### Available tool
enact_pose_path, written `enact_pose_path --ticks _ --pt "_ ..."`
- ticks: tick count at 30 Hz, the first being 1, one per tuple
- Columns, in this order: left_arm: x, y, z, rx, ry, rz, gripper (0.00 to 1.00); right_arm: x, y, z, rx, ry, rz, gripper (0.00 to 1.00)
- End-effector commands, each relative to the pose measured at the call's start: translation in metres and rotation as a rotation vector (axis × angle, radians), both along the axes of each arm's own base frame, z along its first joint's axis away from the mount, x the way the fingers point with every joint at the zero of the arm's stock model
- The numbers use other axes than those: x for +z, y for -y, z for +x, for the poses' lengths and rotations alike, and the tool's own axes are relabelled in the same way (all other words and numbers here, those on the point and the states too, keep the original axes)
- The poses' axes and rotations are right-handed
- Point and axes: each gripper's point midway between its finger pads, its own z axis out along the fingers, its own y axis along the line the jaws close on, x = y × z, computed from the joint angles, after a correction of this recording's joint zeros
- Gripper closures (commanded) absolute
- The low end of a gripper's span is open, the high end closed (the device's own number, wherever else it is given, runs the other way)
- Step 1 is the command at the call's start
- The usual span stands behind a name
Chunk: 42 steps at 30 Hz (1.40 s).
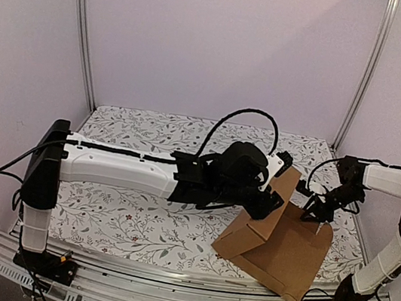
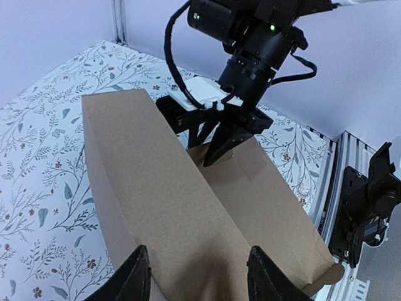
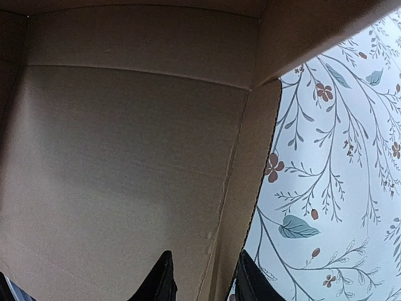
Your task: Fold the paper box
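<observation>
At the bench's [image 1: 120, 222] right front corner, the paper box [image 1: 277, 243] stands tipped on one edge, its lower corner hanging past the bench's front rim. My left hand [image 2: 199, 276] reaches across the bench to it, fingers set wide on either side of a folded ridge of cardboard. I cannot tell whether they actually clamp it. My right hand [image 3: 205, 282] is down inside the box with its fingers close together, astride the edge of a side flap. Whether it pinches that flap, I cannot tell either.

I judge the fold about half done. Creases are made and at least one wall is up. The side flaps are not yet tucked, the lid is unclosed, and the box needs setting flat.
</observation>
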Motion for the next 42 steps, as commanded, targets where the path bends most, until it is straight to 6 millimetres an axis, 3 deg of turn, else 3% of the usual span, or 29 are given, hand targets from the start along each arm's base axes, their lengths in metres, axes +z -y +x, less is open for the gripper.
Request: enact_pose_path --ticks 1,8,17,23,26,32,37,42 --pt "-0.072 -0.014 -0.025 -0.05 -0.112 0.19 0.48 -0.003 -0.002 -0.012 0.018 -0.023 0.006 0.68" --pt "-0.075 -0.017 -0.024 -0.039 -0.109 0.198 0.48 0.028 -0.01 -0.018 0.036 0.043 0.058 0.72" --pt "-0.076 -0.015 -0.026 -0.039 -0.119 0.192 0.48 0.002 -0.008 -0.024 0.031 -0.052 0.048 0.74" --pt "-0.074 -0.02 -0.022 -0.026 -0.104 0.207 0.48 0.04 0.006 -0.002 -0.07 0.031 0.114 0.66" --pt "-0.07 -0.022 -0.021 -0.022 -0.098 0.207 0.48 0.046 0.009 0.007 -0.076 0.05 0.103 0.64" --pt "-0.066 -0.021 -0.021 -0.024 -0.095 0.198 0.48 0.023 0.012 0.015 -0.093 -0.028 0.087 0.59" --pt "-0.07 -0.024 -0.019 -0.015 -0.093 0.21 0.48 0.002 0.009 -0.001 -0.071 -0.121 0.095 0.68" --pt "-0.071 -0.032 -0.012 0.02 -0.093 0.213 0.48 0.004 0.006 -0.021 -0.004 -0.118 0.107 0.75"
